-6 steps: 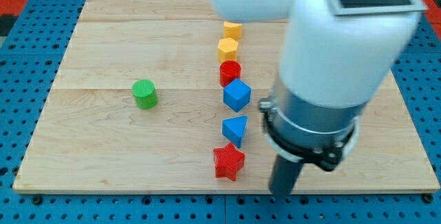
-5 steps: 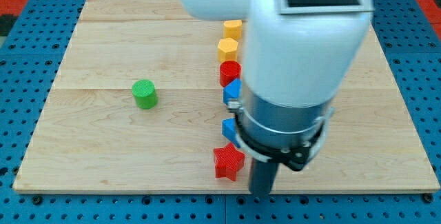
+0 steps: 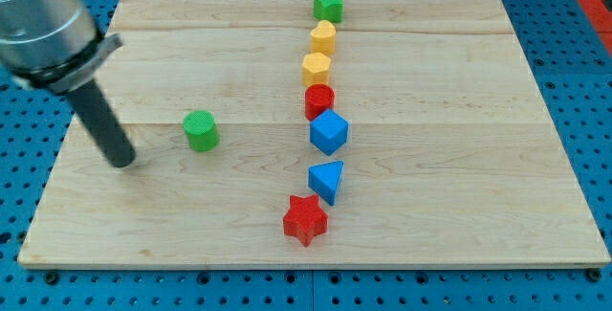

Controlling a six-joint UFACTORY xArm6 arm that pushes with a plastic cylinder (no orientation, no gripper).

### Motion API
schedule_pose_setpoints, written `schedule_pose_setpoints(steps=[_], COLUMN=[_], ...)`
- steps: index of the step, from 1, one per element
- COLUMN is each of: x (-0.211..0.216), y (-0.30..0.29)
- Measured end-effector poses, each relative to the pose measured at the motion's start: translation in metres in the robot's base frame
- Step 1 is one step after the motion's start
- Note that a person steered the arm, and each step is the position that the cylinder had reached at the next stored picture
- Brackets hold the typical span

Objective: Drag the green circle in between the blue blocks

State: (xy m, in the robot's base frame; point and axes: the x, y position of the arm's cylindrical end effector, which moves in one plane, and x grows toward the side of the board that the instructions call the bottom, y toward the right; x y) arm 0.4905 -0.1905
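The green circle (image 3: 201, 130) stands on the wooden board's left half. My tip (image 3: 122, 161) is down on the board to the view's left of it and slightly lower, a short gap apart. The blue cube (image 3: 329, 132) and the blue triangle (image 3: 327, 180) sit in a column right of centre, the cube above the triangle, with a small gap between them.
The same column holds a green star (image 3: 328, 5), a yellow block (image 3: 323, 36), an orange-yellow hexagon (image 3: 316, 67), a red cylinder (image 3: 319, 99) above the blue cube, and a red star (image 3: 305, 219) below the triangle. The board (image 3: 143, 225) lies on a blue pegboard.
The arm swept from the view's bottom right across to the left of the green circle. The red star shifted slightly left and up. The green star came into sight.
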Motion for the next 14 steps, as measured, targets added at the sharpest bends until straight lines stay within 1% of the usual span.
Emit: schedule_pose_setpoints(steps=[1, 2, 3, 5, 6, 7, 8, 9, 10, 14], x=[-0.009, -0.043, -0.048, -0.003, -0.003, -0.019, -0.005, 0.011, 0.014, 0.01], y=[0.039, -0.005, 0.043, 0.084, 0.114, 0.115, 0.148, 0.148, 0.159, 0.171])
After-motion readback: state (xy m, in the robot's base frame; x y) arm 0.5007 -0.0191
